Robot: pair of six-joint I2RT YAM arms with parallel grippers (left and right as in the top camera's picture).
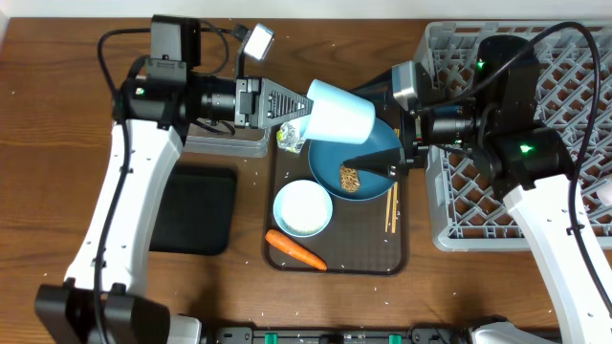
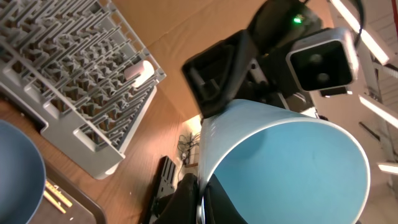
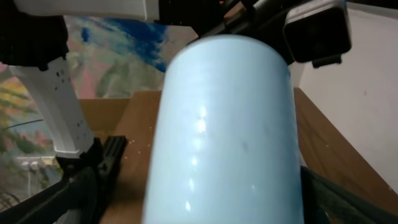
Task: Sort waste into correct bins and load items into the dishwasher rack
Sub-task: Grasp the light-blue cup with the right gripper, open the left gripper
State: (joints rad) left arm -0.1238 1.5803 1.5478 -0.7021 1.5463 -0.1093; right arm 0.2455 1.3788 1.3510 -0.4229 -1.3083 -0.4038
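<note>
Little looked done: the left end effector clenched a cup aloft, the right end effector spread, while carrot, bowl, plate and chopsticks awaited sorting.

Plate, bowl and carrot lie on tray.

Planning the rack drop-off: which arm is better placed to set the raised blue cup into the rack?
Right, probably. The left gripper holds the cup, but the rack lies on the robot's right, and the open right gripper sits at the cup, placed for a handover.
</note>
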